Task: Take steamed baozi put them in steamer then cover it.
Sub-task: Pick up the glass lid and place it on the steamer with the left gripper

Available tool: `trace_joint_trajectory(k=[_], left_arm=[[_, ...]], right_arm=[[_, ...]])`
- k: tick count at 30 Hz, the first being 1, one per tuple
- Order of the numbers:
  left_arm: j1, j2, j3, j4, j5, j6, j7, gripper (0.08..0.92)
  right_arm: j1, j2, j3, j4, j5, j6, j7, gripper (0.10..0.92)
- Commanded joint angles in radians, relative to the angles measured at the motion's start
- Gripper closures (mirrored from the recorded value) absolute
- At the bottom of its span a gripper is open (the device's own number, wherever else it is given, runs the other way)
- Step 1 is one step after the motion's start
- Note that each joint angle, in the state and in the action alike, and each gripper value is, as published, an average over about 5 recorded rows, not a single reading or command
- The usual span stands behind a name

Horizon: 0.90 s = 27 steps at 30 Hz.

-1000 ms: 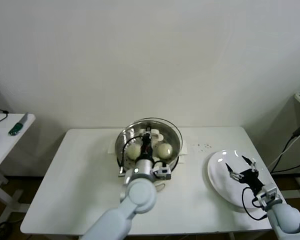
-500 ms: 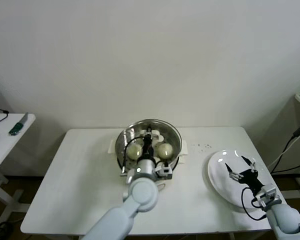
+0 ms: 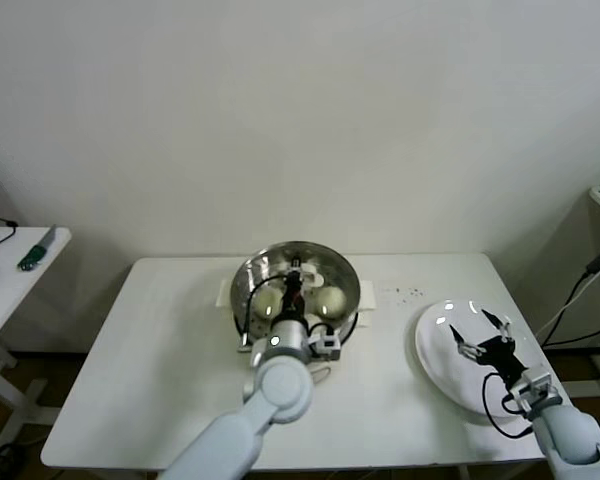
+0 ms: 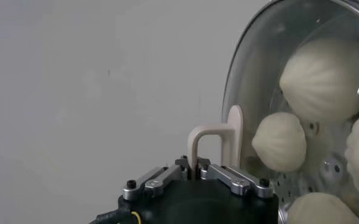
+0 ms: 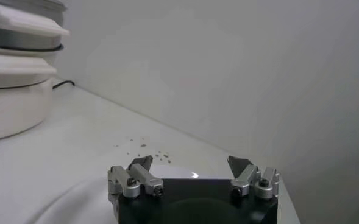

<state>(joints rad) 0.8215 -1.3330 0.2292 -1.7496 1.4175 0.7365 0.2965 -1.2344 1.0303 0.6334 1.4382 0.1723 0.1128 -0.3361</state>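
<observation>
- Stainless steel gleams from the steamer (image 3: 248,290), which stands at the middle of the white table (image 3: 160,350), well to the left of the white plate (image 3: 435,350)
- Over the steamer, the left gripper (image 4: 194,172) is clamped on the cream loop handle of a clear glass lid (image 4: 252,73), holding it low over the pot's mouth; the lid looks tilted, not yet seated on the rim
- Through the glass the steamed baozi (image 4: 322,67) show as pale, domed, pleated buns on the perforated tray inside the steamer; at least four appear in the left wrist view
- Judged from this, the loading is done: every bun seen lies in the pot, and the plate to the steamer's right shows none
- What seems left is to lower the lid flat onto the rim and let go of the handle
- Far right of the steamer, the right gripper (image 5: 191,176) hovers over the plate with its jaws spread wide and nothing between them; that arm looks idle
- A few dark crumbs (image 3: 412,293) lie on the table between steamer and plate
</observation>
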Motion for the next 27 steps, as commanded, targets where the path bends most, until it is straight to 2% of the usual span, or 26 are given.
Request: trace_joint_trajectory(k=[1, 20, 23, 27], left_arm=[[0.000, 0.008, -0.002, 0.015, -0.013, 0.049, -0.011, 0.850], [0.011, 0.006, 0.000, 0.018, -0.032, 0.049, -0.047, 0.849], [0.013, 0.013, 0.000, 0.005, -0.037, 0.049, -0.053, 0.808], [0.018, 0.029, -0.001, -0.022, -0.042, 0.049, -0.048, 0.698]], right_arm=[[0.009, -0.005, -0.009, 0.000, -0.002, -0.001, 0.000, 0.203], [0.011, -0.003, -0.011, 0.000, -0.010, 0.003, -0.008, 0.203], [0.010, 0.000, -0.011, 0.000, -0.014, 0.004, -0.009, 0.203], [0.010, 0.002, -0.011, 0.000, -0.019, 0.005, -0.010, 0.203]])
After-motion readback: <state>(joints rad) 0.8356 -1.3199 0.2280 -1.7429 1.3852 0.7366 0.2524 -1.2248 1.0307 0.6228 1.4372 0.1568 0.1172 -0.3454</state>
